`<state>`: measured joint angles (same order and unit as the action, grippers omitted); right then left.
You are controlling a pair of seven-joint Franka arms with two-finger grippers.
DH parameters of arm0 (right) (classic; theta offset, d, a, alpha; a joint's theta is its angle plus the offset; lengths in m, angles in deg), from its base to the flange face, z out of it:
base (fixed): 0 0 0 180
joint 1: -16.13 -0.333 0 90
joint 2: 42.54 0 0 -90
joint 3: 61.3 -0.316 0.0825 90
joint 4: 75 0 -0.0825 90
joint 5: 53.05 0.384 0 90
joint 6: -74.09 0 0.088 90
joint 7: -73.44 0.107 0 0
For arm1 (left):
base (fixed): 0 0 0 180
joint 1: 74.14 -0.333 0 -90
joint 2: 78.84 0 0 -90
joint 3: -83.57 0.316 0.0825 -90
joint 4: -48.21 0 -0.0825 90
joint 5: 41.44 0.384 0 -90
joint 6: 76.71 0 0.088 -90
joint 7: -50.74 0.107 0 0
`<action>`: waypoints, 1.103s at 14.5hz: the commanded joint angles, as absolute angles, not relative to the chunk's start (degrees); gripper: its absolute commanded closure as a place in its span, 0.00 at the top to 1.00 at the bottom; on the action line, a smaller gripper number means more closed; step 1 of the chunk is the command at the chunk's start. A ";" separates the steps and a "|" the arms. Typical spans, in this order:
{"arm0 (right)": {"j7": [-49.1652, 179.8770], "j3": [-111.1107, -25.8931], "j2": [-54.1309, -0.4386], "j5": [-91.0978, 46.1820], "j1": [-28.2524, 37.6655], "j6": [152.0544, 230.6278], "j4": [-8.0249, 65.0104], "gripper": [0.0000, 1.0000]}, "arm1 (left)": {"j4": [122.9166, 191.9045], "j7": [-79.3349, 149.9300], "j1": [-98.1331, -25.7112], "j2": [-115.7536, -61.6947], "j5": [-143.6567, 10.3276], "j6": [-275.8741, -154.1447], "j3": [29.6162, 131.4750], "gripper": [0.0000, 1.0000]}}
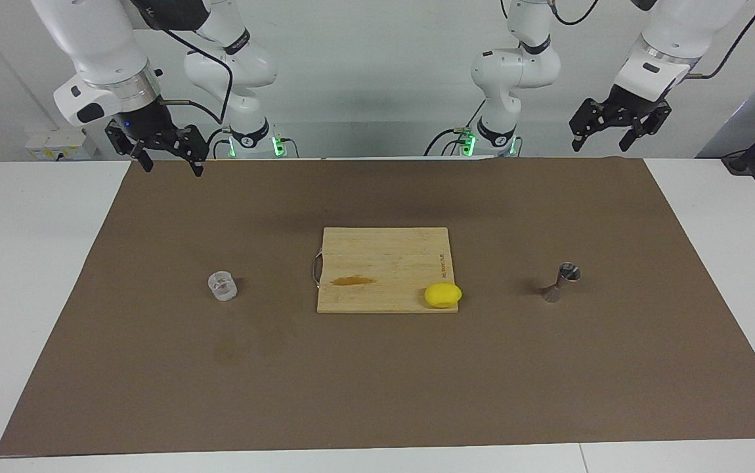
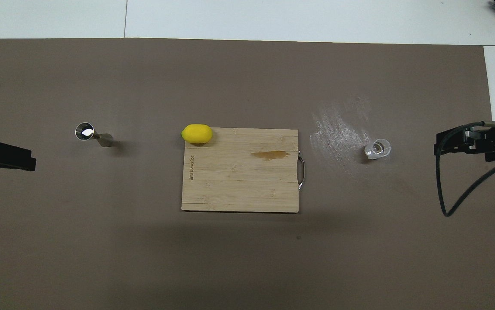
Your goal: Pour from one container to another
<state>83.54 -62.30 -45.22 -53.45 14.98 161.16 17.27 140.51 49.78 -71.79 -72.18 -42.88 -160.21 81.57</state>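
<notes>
A small clear cup (image 1: 222, 286) (image 2: 377, 149) stands upright on the brown mat, toward the right arm's end of the table. The shiny steel jigger (image 1: 562, 282) (image 2: 94, 134) stands upright toward the left arm's end. My right gripper (image 1: 171, 164) (image 2: 441, 146) hangs open and holds nothing, high over the mat's right end, well apart from the cup. My left gripper (image 1: 602, 143) (image 2: 26, 158) is likewise open with nothing in it, raised over the table edge at its own end, away from the jigger.
A bamboo cutting board (image 1: 384, 256) (image 2: 239, 189) with a metal handle and a brown stain lies between cup and jigger. A yellow lemon (image 1: 443, 295) (image 2: 196, 133) sits at the board's corner toward the jigger. Shiny streaks (image 2: 338, 129) mark the mat beside the cup.
</notes>
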 commanded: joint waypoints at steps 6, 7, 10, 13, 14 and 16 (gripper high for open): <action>82.23 -62.53 -46.93 -53.14 15.34 161.37 19.22 1.00 | 140.75 50.12 -70.89 -71.55 -41.97 -159.32 82.08 1.00; 82.32 -62.53 -47.02 -53.14 15.34 161.46 19.31 1.00 | 141.37 50.21 -70.80 -71.37 -41.97 -159.94 81.99 1.00; 82.32 -62.53 -47.02 -53.14 15.34 161.46 19.31 1.00 | 141.55 50.04 -70.80 -71.28 -41.97 -160.65 81.90 1.00; 82.32 -62.53 -47.02 -53.14 15.43 161.54 19.31 1.00 | 144.53 50.04 -71.41 -69.97 -42.32 -163.20 81.81 1.00; 82.41 -62.53 -47.02 -53.14 15.43 161.55 19.48 1.00 | 144.89 50.12 -71.76 -70.05 -42.67 -163.29 82.08 1.00; 82.41 -62.53 -47.02 -53.14 15.52 161.55 19.57 1.00 | 145.41 50.04 -74.12 -70.40 -44.76 -163.03 82.17 1.00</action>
<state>83.54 -62.30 -45.53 -53.45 14.98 161.16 17.73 142.58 49.73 -71.87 -71.94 -43.13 -161.49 82.01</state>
